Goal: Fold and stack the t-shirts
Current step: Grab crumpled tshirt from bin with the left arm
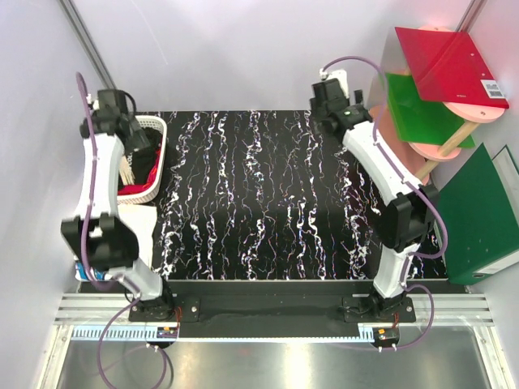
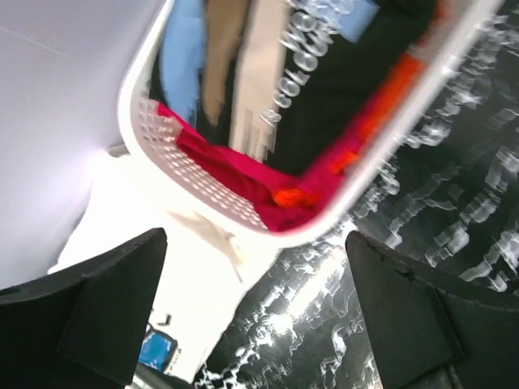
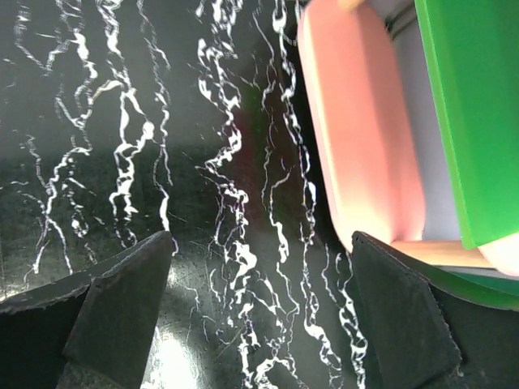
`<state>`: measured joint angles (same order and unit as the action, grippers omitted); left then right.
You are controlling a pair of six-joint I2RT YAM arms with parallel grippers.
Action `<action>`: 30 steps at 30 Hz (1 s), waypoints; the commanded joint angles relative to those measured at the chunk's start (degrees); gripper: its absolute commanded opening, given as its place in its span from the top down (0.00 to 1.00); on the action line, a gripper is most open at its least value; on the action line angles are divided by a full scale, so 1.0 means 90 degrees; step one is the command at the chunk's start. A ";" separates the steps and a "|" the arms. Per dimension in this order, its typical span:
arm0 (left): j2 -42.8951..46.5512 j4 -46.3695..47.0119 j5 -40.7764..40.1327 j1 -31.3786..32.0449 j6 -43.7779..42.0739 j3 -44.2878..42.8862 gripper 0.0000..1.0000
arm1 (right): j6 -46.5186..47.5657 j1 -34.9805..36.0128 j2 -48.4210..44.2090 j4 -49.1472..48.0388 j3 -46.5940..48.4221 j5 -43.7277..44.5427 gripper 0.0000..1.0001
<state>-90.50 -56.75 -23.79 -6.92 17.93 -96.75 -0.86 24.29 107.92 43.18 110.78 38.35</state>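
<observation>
Red and black t-shirts (image 2: 235, 174) are lying crumpled inside the white basket (image 2: 154, 154), which is standing at the left side of the black marbled table (image 1: 268, 194). The left gripper (image 2: 255, 324) is hanging just above the basket with its fingers spread wide, holding nothing. The right gripper (image 3: 259, 316) is hovering over the far right of the table, also spread and empty, near a pink board (image 3: 365, 138).

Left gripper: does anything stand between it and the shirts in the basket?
No lid or cover shows. The shirts lie in the open-topped basket, with a red one nearest. In the wrist view, only the basket's near wall comes between them and the open left gripper, so coming down from above looks unobstructed.
</observation>
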 commanded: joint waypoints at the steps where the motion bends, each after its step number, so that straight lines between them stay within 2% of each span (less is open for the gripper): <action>1: -0.0977 -0.0920 0.0718 -0.0754 0.0146 -0.1192 0.01 | -0.0451 -0.0569 -0.0282 0.0075 -0.0072 -0.0871 0.02; 5: -0.1555 -0.1145 0.1158 -0.1174 0.0468 -0.1730 0.01 | -0.0782 -0.1184 -0.0331 0.0075 -0.0258 -0.1456 0.00; 9: -0.2082 -0.1311 0.1549 -0.1175 0.0614 -0.1838 0.05 | -0.0958 -0.1605 -0.0311 0.0066 -0.0414 -0.1799 0.00; 20: -0.3245 -0.1302 0.1569 -0.1077 0.0908 -0.2091 0.07 | -0.1290 -0.1801 -0.0018 0.0046 -0.0093 -0.2609 0.00; 23: -0.3567 -0.1321 0.1530 -0.1058 0.0927 -0.2326 0.29 | -0.1369 -0.1821 0.0060 0.0046 -0.0063 -0.2815 0.00; 24: -0.3732 -0.1350 0.1530 -0.1067 0.0947 -0.2471 0.46 | -0.1388 -0.1830 0.0079 0.0036 -0.0063 -0.2854 0.00; 25: -0.3811 -0.1438 0.1530 -0.1067 0.0966 -0.2560 0.94 | -0.1388 -0.1830 0.0089 0.0046 -0.0063 -0.2874 0.00; 26: -0.3879 -0.1525 0.1530 -0.1058 0.1005 -0.2657 1.00 | -0.1398 -0.1840 0.0089 0.0036 -0.0073 -0.2932 0.00; 30: -0.3784 -0.1565 0.1316 -0.1038 0.1015 -0.2795 1.00 | -0.1408 -0.1850 0.0050 0.0036 -0.0121 -0.3040 0.00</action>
<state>-126.30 -69.69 -10.15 -16.58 26.33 -118.76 -12.53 8.08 108.44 44.03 107.81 13.58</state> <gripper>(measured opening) 0.010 0.994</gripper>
